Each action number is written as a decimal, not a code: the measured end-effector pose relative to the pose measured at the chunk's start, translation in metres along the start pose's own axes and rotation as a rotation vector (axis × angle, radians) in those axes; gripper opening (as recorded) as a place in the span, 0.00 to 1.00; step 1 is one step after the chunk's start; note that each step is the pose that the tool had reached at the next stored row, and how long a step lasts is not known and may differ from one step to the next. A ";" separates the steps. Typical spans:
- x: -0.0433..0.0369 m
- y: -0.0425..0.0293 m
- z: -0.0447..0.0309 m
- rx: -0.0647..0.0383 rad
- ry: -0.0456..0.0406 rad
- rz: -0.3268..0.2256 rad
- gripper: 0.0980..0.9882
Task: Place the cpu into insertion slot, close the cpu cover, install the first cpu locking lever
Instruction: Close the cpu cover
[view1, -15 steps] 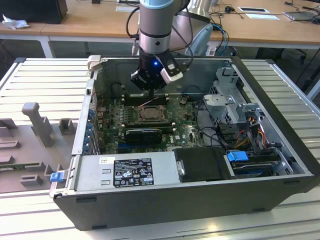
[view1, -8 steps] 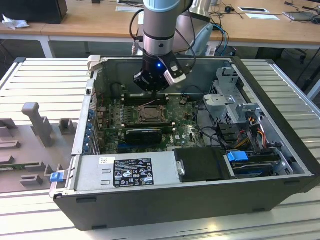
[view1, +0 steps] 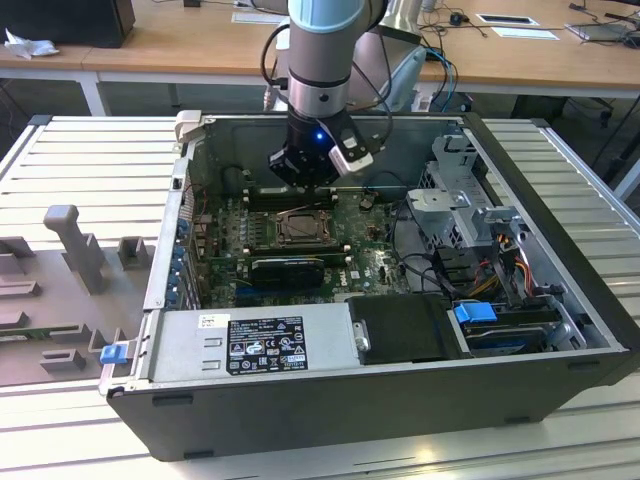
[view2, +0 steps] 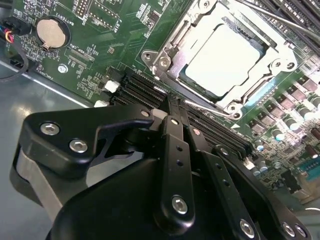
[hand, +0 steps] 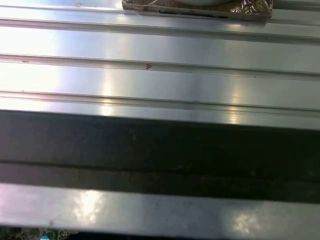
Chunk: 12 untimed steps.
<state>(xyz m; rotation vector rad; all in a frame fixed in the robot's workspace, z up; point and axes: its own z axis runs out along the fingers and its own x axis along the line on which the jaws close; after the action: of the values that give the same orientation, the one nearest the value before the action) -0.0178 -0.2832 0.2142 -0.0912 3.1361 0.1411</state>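
Observation:
In the exterior view my gripper (view1: 305, 178) hangs inside the open computer case, just above the far edge of the insertion slot (view1: 300, 228). The second wrist view shows the cpu (view2: 222, 57) lying flat in the slot, silver top up. The cpu cover (view2: 165, 60) lies down around the cpu as a metal frame. A thin wire lever (view2: 210, 108) runs along the socket edge nearest the fingertips. My gripper (view2: 173, 102) is shut, its black fingers meeting over the memory slots beside the socket, with nothing seen between them.
Long black memory slots (view2: 145, 87) and a coin battery (view2: 51, 31) flank the socket. A black card (view1: 290, 268), power supply (view1: 250, 345) and drive cage (view1: 460, 195) crowd the case. A grey fixture (view1: 70, 270) lies on the ribbed table at the exterior view's left.

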 end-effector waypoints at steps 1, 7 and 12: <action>-0.0005 -0.0004 0.0007 0.000 -0.0001 0.000 0.01; -0.0012 -0.0011 0.0055 0.000 -0.0002 0.000 0.01; -0.0022 -0.0014 0.0083 0.005 0.0000 0.000 0.01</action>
<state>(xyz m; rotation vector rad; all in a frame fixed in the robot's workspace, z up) -0.0155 -0.2838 0.2058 -0.0911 3.1362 0.1340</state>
